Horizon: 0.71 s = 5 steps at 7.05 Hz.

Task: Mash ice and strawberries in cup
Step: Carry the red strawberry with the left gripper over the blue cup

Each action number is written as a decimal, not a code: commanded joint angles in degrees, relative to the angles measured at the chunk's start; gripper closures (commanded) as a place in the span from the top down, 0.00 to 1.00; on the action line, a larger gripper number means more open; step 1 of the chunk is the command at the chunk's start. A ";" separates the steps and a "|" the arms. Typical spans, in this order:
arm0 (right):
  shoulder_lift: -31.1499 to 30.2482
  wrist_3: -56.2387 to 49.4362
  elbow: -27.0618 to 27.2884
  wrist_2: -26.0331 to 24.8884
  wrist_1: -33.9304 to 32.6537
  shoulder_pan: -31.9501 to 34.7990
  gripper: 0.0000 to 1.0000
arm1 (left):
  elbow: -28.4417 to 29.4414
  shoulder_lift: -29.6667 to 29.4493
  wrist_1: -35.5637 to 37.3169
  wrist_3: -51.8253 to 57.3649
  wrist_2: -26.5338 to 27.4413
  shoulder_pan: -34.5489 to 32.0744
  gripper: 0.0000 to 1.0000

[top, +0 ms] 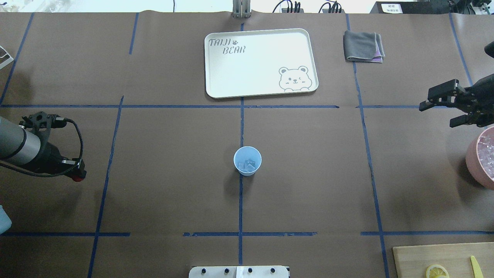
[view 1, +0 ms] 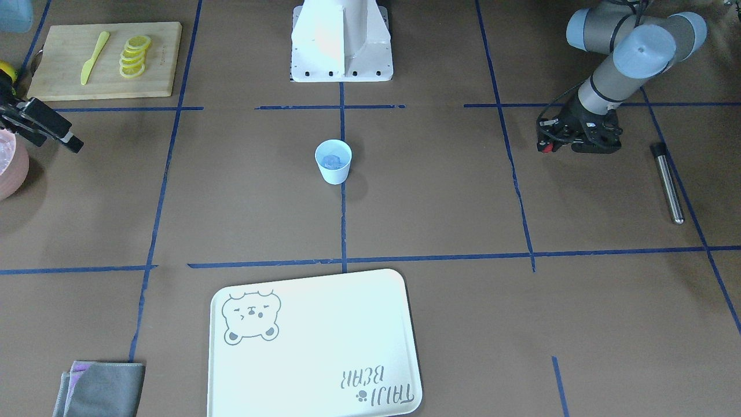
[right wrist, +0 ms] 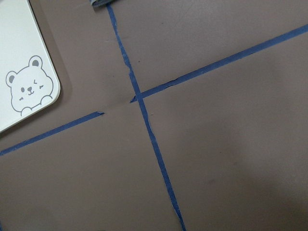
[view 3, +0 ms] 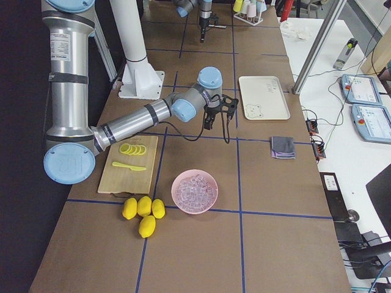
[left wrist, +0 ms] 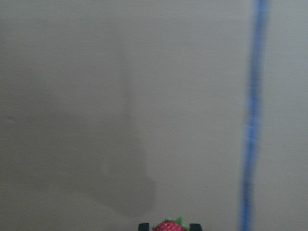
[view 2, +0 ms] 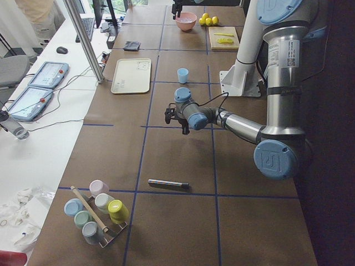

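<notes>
**Strawberry clamped in left tool, cup with ice mid-counter**

Left tool is closed on one red strawberry and hangs above the brown counter, well to the robot's left of the cup. One metal rod lies flat just beyond that tool, toward the counter's left end, not touching it. Right tool hangs with its fingers spread apart, near the rim of one pink bowl that holds a heap of ice cubes.

The one pale blue cup stands upright on the middle line of blue tape, well apart from both tools. Ice lies in its bottom; I cannot count the pieces. Bare counter crossed by tape runs from each tool to the cup.

On the operators' side of the cup lies one cream tray. One folded grey cloth lies near it, toward the robot's right. The white robot base stands behind the cup.

At the robot's right near corner sits one cutting board. It carries one yellow knife and an overlapping row of lemon slices, five as far as I can count. Four whole lemons lie beside the board and the bowl, toward the counter's right end. At the far left end, past the rod, one rack holds six coloured cups.
</notes>
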 commanded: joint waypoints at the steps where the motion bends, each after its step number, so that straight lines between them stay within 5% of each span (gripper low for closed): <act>1: -0.93 0.00 1.04 0.27 -0.16 1.15 1.00 | -3.43 -10.32 0.72 -12.13 -1.86 0.21 0.00; 3: -2.25 -0.09 1.31 1.76 -0.07 3.08 1.00 | 0.58 -25.78 0.73 -24.11 -1.60 5.46 0.00; 5: -2.43 -0.09 1.13 1.76 -0.07 3.09 1.00 | 12.69 -41.72 0.64 -29.70 3.11 8.46 0.00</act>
